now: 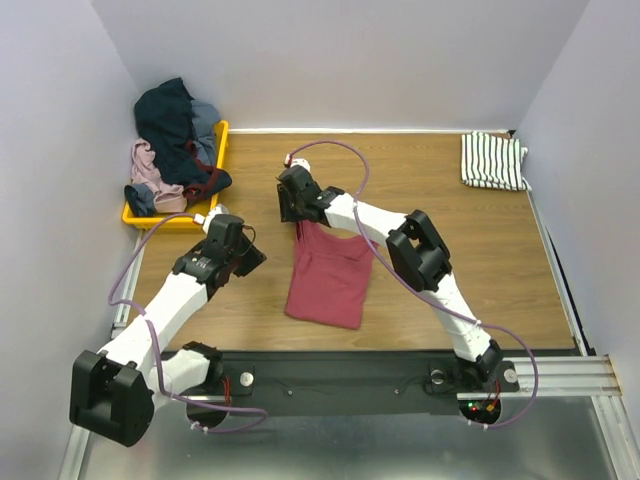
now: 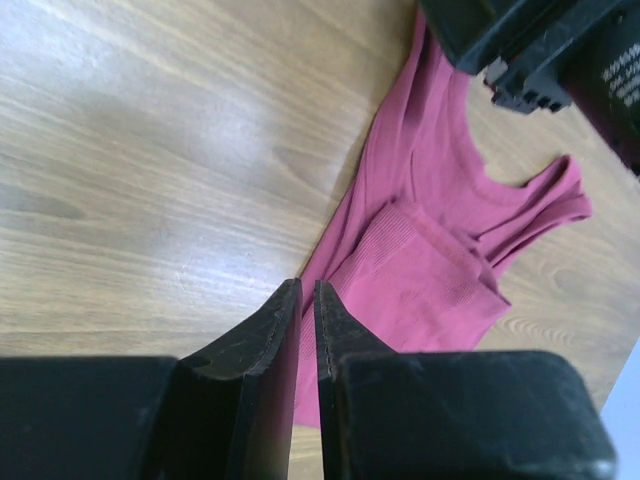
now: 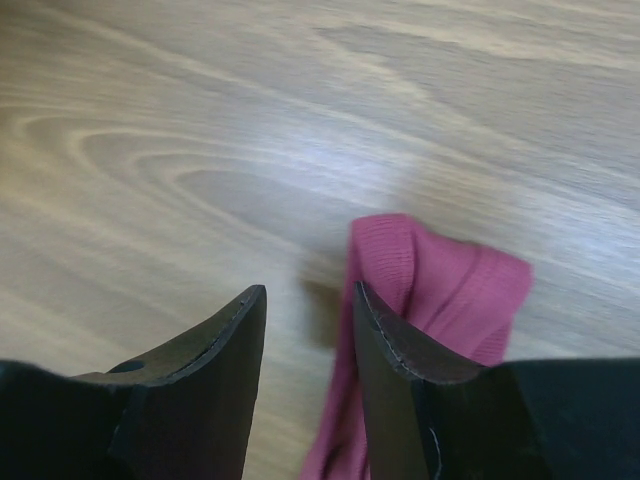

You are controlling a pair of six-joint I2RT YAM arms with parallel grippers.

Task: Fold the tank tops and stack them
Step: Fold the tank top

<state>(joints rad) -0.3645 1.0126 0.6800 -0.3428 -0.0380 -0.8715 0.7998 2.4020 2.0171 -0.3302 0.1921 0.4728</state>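
Left pincer (image 2: 307,330) hovers over the wooden counter (image 1: 460,260) with its jaws nearly together, holding nothing. At far left a yellow tray (image 1: 218,150) holds heaped clothes (image 1: 175,140). Mid-counter lies the dark red tank top (image 1: 330,275); the right pincer (image 3: 308,330) stands parted, seemingly empty, at its far edge. Far right, by pale walls, the striped tank top (image 1: 492,160) sits folded.

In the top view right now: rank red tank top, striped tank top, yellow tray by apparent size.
1. red tank top, partly folded, largest.
2. yellow tray, mostly hidden under piled clothes, so its rank is unsure.
3. striped tank top, folded, smallest.
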